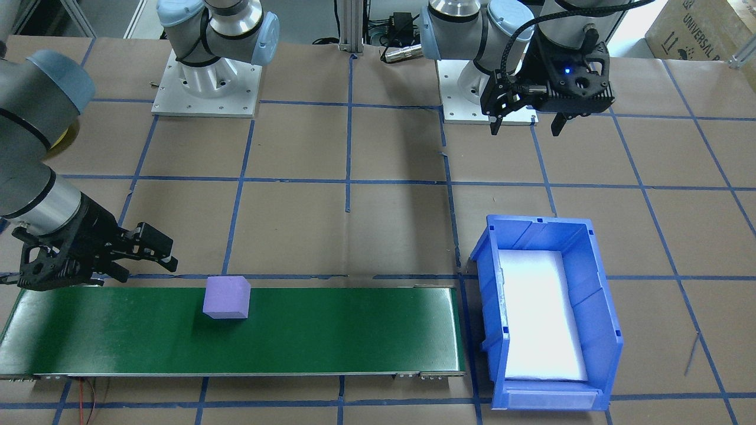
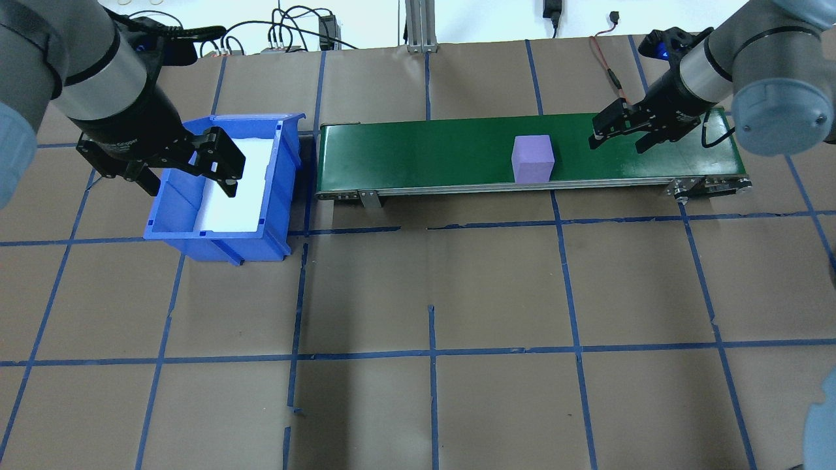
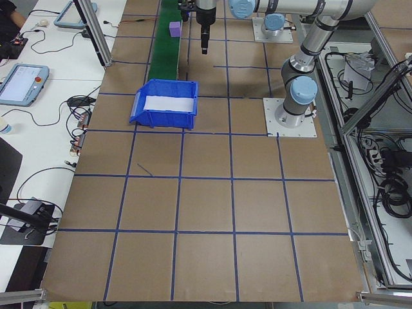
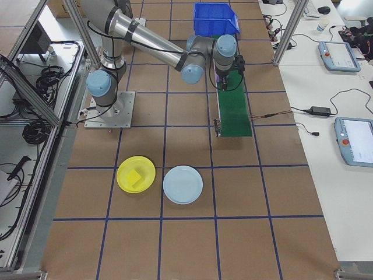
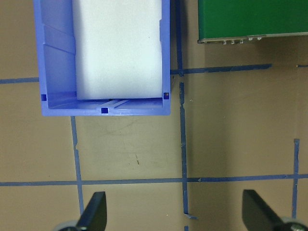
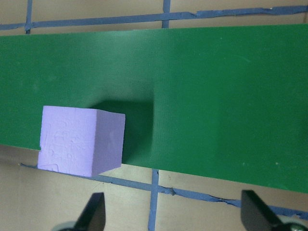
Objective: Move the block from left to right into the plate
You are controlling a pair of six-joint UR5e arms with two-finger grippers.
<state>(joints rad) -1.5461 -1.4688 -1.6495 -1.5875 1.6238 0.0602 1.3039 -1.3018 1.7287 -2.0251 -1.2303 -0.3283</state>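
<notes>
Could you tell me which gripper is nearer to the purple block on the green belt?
The right. The right gripper hovers open over the belt's end, just beside the purple block. The left gripper is open over the table beside the blue bin, past the belt's other end.

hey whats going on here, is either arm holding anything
Neither arm holds anything. A purple block sits on the green conveyor belt, near its robot-side edge. The right gripper hangs open over the belt's right end, beside the block but not touching it. The left gripper is open too, empty, in the air near the blue bin, which has only a white liner inside. Two plates, yellow and light blue, lie farther off on the table.
</notes>
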